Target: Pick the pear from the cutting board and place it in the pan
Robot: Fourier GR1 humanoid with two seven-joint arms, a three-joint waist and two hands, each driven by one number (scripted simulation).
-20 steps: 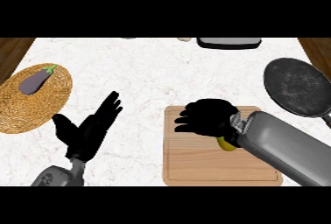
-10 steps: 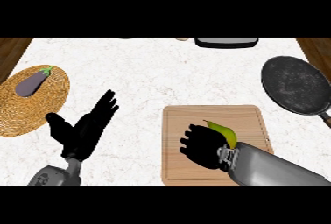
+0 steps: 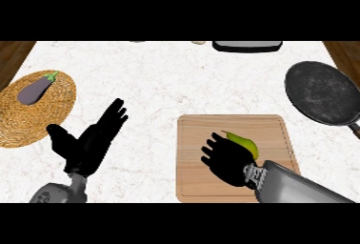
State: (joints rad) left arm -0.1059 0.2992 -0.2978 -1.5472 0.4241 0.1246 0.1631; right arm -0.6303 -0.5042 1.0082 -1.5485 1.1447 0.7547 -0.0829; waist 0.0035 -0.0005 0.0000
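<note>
The pear (image 3: 244, 144) lies on the wooden cutting board (image 3: 207, 129), in the lower right part of the frame, a little above the middle of the board. The right robot hand (image 3: 226, 161) comes in from the lower right and lies against the pear's left and lower side, hiding part of it. I cannot tell whether this robot hand is clamped on the pear or only touches it.

The pan (image 3: 322, 91) stands at the right edge of the frame, well apart from the board, with its dark speckled bottom in view and its handle going to the lower right.

At the left, a round woven tray (image 3: 28, 125) holds one purple eggplant (image 3: 35, 90) in its upper part.

The left robot hand (image 3: 85, 145) is at the lower left over the white marble counter (image 3: 175, 81), between the tray and the board, with fingers spread apart and straight, holding nothing.
</note>
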